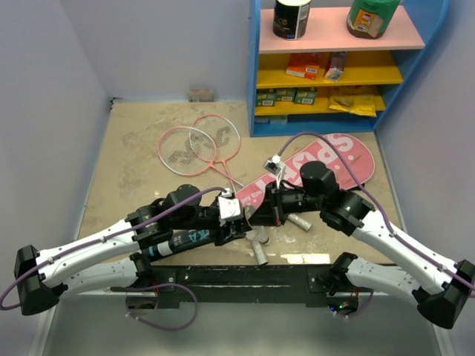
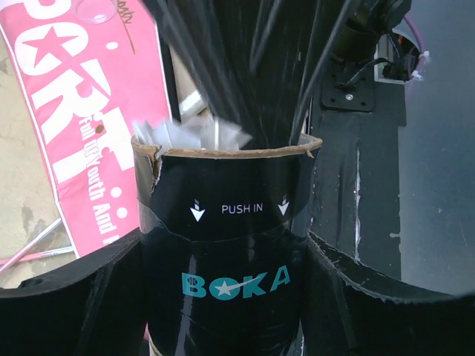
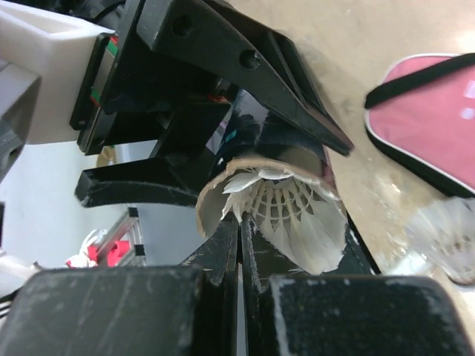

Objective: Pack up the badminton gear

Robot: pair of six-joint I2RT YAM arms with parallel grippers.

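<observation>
Right gripper [image 3: 239, 222]: fingers pressed together, tips at the feather skirt of a white shuttlecock [image 3: 286, 215] that sits partly inside the open mouth of the black shuttle tube [image 2: 237, 285]; whether a feather is pinched between them cannot be told. Judged to be the push-in step, with closed fingers serving as a blunt rod. Left gripper [image 2: 223, 259]: jaws clamped on either side of the tube just below its mouth, holding it roughly level above the table [image 1: 133, 170] with the mouth turned toward the right arm, presumably so that the push has something firm to act against. The skirt still stands proud of the cardboard rim, so seating looks unfinished. Just beyond the tube mouth lies the pink racket bag [image 1: 319, 167], lettered SPORT, flat and apparently not yet filled. A second shuttlecock [image 3: 445, 237] lies on the table near the mouth, beside the bag. Farther from the tube, on the far side, two pink-framed rackets [image 1: 197, 144] lie with heads overlapping. Well beyond the bag stands the blue shelf unit [image 1: 256, 89], not part of the task.
</observation>
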